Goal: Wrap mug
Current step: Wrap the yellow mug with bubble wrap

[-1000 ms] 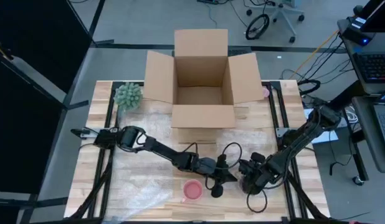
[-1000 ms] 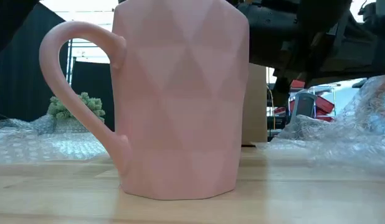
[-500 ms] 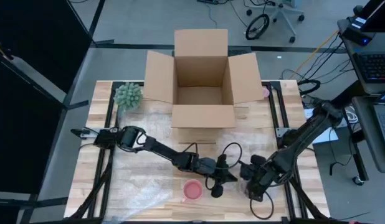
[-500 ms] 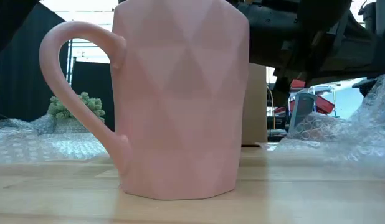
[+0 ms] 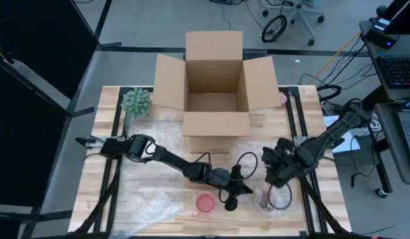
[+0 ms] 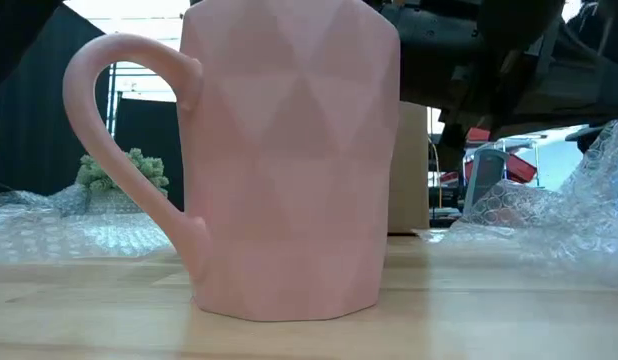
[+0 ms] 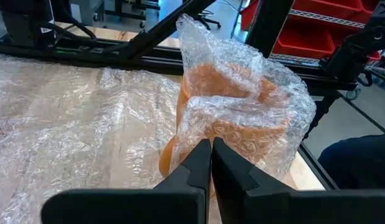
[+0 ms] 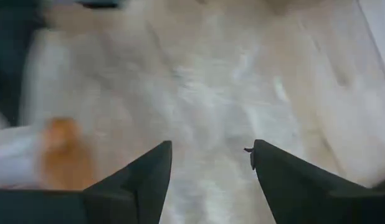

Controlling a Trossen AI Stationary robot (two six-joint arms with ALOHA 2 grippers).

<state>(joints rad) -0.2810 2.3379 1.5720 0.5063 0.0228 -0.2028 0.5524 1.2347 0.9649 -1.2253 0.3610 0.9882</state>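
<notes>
Through my left wrist camera I see the left pincer [image 7: 211, 163] with fingers pressed together, just before an orange mug [image 7: 227, 112] swathed in bubble wrap [image 7: 68, 118] that also spreads across the tabletop [image 7: 118, 34].

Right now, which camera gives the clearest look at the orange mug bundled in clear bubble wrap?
The left wrist view: the orange mug in clear bubble wrap fills the frame just beyond the shut left gripper. The high view shows it as a small bundle near the table's front edge. The low view catches only bubble wrap at its right edge; the right wrist view is blurred.
</notes>
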